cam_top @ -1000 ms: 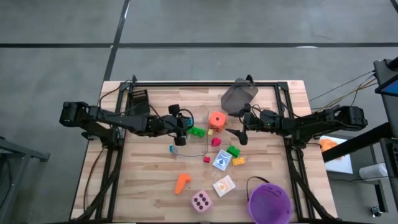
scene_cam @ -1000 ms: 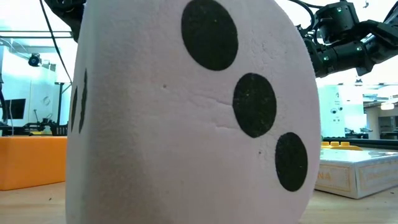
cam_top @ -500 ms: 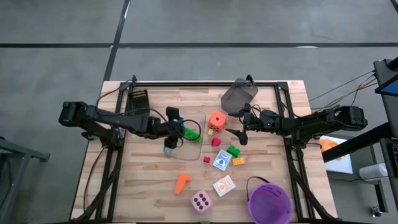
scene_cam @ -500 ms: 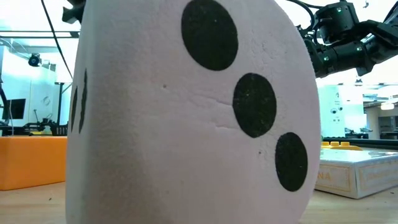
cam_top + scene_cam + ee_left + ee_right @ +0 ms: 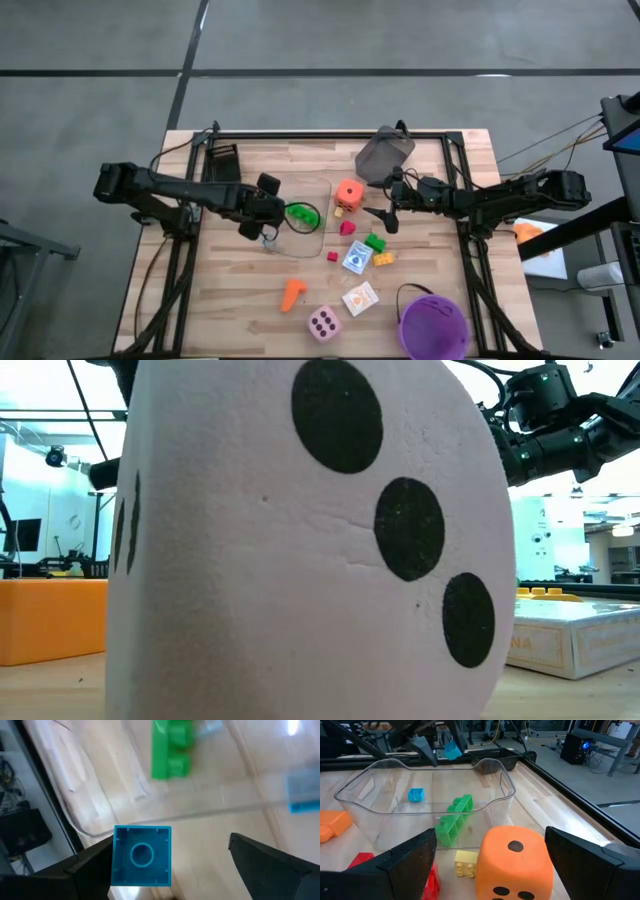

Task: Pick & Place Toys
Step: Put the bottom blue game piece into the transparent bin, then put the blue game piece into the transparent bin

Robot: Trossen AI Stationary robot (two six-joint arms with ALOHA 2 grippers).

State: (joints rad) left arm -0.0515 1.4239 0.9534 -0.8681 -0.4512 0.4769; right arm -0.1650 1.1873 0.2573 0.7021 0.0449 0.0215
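Observation:
My left gripper (image 5: 165,870) hangs open over the middle of the clear tray's left edge, pointing steeply down. A teal brick (image 5: 142,855) is between its fingers, underside toward the wrist camera, and shows high up (image 5: 452,750) in the right wrist view. Inside the tray lies a green brick (image 5: 454,817), and just outside its left wall a second teal brick (image 5: 415,795). My right gripper (image 5: 384,216) waits open and nearly level, right of the tray, its fingers on either side of the orange dotted die (image 5: 512,862) without touching it. My left gripper has the teal brick's one side (image 5: 116,857) against the inner face of one finger (image 5: 92,867). The other finger (image 5: 270,865) stands well clear of the brick. The brick is above the tray floor. Whether it hangs on that finger or is falling, I cannot tell.
A grey bin (image 5: 385,155) is at the back and a purple bucket (image 5: 432,327) at the near right. Between them lie red (image 5: 347,228), green (image 5: 375,241) and yellow (image 5: 384,259) bricks, two cards (image 5: 357,257), an orange peg (image 5: 291,293) and a pink die (image 5: 300,540).
My left gripper has drawn back from over the tray toward the table's left and near edge, tipped steeply downward and rolled. Its fingers have spread apart around the teal brick that it carried. The green brick stays in the tray.

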